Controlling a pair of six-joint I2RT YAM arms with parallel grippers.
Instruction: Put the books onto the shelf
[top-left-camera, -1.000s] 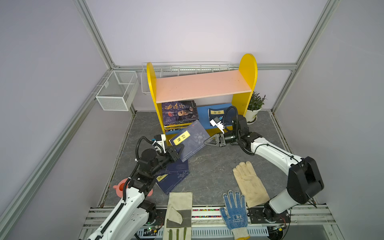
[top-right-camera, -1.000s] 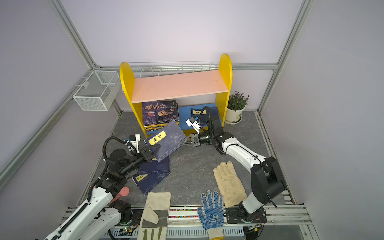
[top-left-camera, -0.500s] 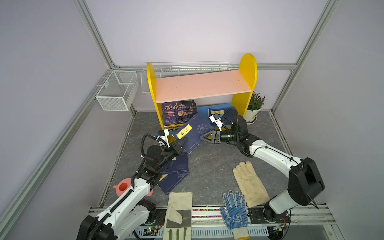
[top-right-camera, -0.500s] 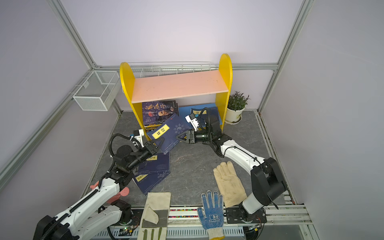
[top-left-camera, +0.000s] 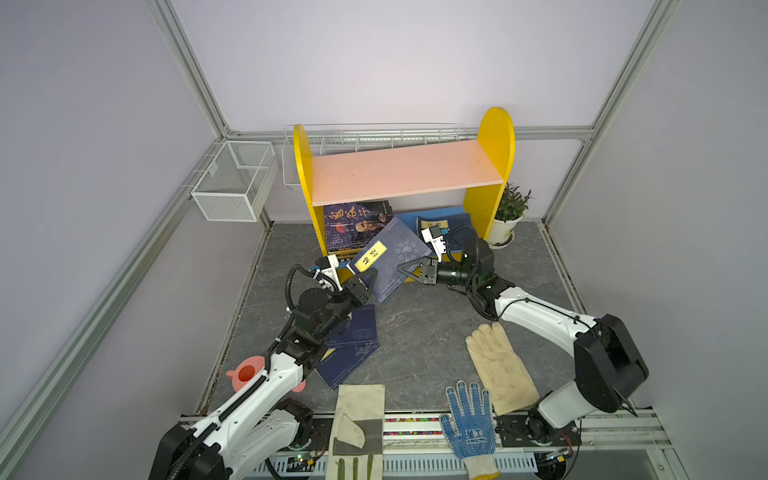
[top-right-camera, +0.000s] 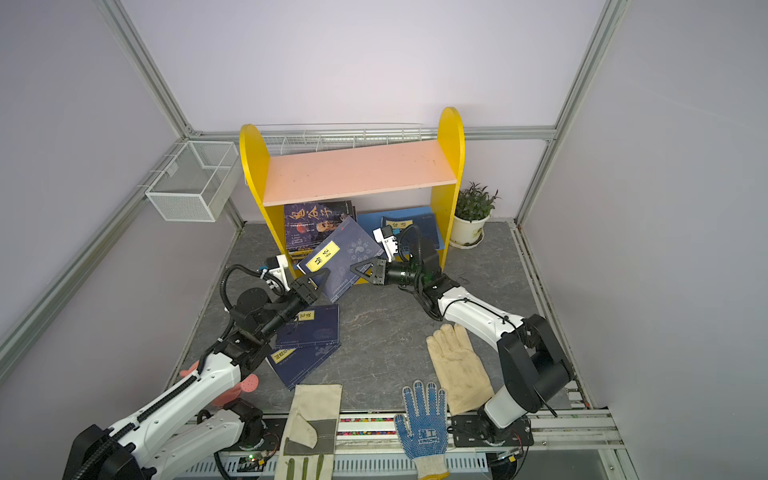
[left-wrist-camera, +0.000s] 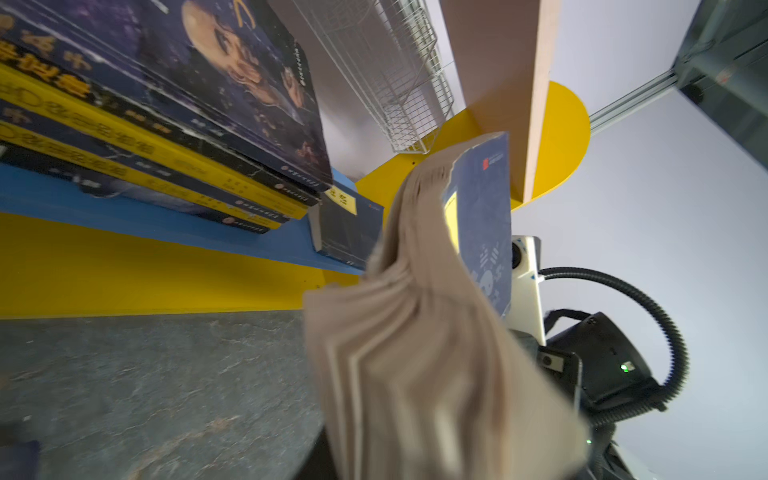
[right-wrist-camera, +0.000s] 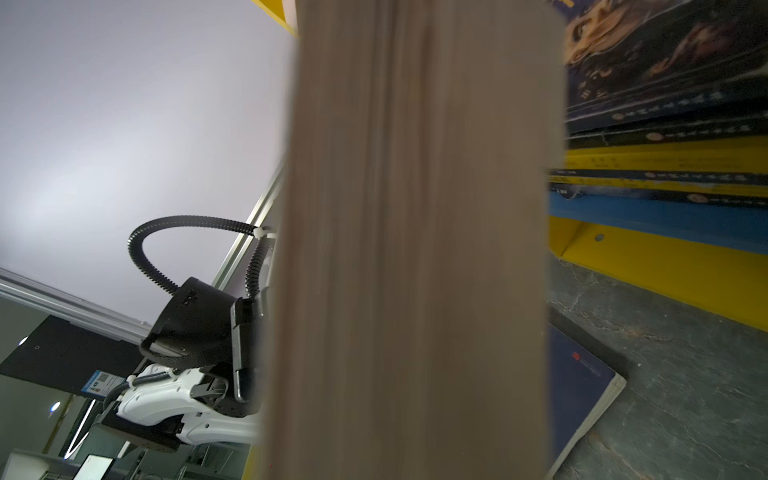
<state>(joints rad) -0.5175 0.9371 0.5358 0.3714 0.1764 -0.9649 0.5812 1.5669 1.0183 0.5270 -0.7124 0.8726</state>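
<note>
A thin navy book with a yellow label (top-left-camera: 390, 257) (top-right-camera: 345, 259) hangs tilted just in front of the shelf (top-left-camera: 407, 170). My right gripper (top-left-camera: 405, 268) (top-right-camera: 357, 268) is shut on its right edge. My left gripper (top-left-camera: 370, 279) (top-right-camera: 320, 279) is at its lower left corner, jaws open, and the pages (left-wrist-camera: 415, 353) fan loosely there. A stack of books (top-left-camera: 357, 224) topped by a dark purple cover lies on the blue lower board. Beside it lies another navy book (top-left-camera: 440, 224). Two navy books (top-left-camera: 353, 332) (top-left-camera: 349, 361) lie on the floor under my left arm.
A cream glove (top-left-camera: 498, 370), a blue-dotted glove (top-left-camera: 469, 415) and a pale glove (top-left-camera: 359, 411) lie along the front. A potted plant (top-left-camera: 509, 208) stands right of the shelf. A wire basket (top-left-camera: 232, 183) hangs on the left wall; a pink object (top-left-camera: 247, 372) sits under my left arm.
The navy book has moved up and back toward the shelf. My right gripper opened, then shut on its right edge. My left jaws have loosened on its corner.
</note>
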